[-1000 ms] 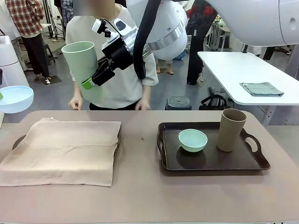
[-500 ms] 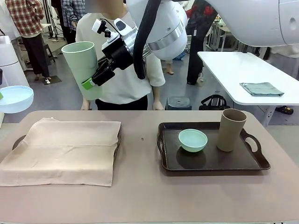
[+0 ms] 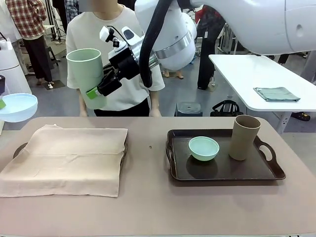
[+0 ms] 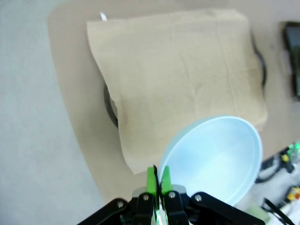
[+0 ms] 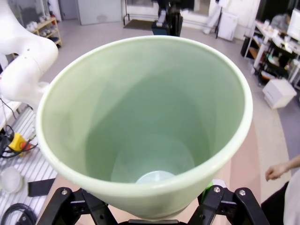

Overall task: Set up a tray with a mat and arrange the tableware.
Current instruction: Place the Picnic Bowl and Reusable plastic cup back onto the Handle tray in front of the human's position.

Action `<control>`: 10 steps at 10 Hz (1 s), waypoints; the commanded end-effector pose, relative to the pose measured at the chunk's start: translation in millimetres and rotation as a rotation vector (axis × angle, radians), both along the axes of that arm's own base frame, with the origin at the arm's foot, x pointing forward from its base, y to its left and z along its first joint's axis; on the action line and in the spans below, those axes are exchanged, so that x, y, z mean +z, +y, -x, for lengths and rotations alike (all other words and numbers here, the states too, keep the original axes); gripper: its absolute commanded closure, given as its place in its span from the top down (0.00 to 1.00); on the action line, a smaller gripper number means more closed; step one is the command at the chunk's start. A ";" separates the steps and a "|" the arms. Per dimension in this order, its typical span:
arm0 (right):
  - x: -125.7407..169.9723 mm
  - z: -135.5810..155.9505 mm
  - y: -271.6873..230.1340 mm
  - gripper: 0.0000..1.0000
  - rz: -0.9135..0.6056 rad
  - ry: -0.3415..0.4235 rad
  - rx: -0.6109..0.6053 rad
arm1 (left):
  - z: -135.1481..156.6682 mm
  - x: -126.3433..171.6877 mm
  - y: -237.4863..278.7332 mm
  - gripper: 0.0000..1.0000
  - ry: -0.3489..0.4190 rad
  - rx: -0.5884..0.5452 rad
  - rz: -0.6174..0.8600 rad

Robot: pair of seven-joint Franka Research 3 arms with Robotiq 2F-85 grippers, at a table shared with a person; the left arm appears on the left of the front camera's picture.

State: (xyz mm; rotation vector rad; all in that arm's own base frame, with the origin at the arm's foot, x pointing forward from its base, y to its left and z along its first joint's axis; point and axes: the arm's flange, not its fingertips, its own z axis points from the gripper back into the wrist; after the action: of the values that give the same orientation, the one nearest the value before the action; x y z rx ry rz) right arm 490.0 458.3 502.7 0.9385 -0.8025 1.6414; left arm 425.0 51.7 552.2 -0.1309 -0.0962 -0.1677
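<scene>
Gripping light green cup point(image 3: 85, 69): right tool point(image 3: 94, 90) | pinching pale blue bowl point(image 4: 218, 157): left tool point(image 4: 158, 177)

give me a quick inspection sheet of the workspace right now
surface: brown table, two trays; left tray under a beige mat, dark tray without one
job's things: mint bowl and tan cup upright on the dark tray; light green cup and pale blue bowl held in the air
clutter: small dark speck between the trays
grippers: right gripper, jaws shut on light green cup; left gripper, jaws pinching pale blue bowl's rim
cables: black hose along the right arm
surroundings: person across the table; grey cloth on a white side table
</scene>
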 end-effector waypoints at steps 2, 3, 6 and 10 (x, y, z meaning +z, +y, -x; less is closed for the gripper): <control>-36.5 -10.7 10.8 0.82 -0.099 -0.021 0.013 | -13.9 -30.2 -5.4 0.04 -0.024 -0.005 0.027; -51.3 -12.4 16.2 0.82 -0.082 0.004 0.019 | -15.6 -39.4 -7.5 0.04 -0.028 -0.003 0.030; -96.5 -20.4 30.0 0.82 -0.033 0.089 0.021 | -27.9 -71.1 -10.6 0.04 -0.012 -0.013 0.029; -140.7 -29.6 26.4 0.82 -0.067 0.159 0.014 | -34.8 -109.8 -10.1 0.04 0.043 -0.017 0.012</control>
State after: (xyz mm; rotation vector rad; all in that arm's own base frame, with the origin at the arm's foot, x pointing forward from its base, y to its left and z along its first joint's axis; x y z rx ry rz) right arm 514.2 485.0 356.8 1.0743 -0.7095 1.5704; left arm 457.5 40.4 446.2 -0.1474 -0.0511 -0.1707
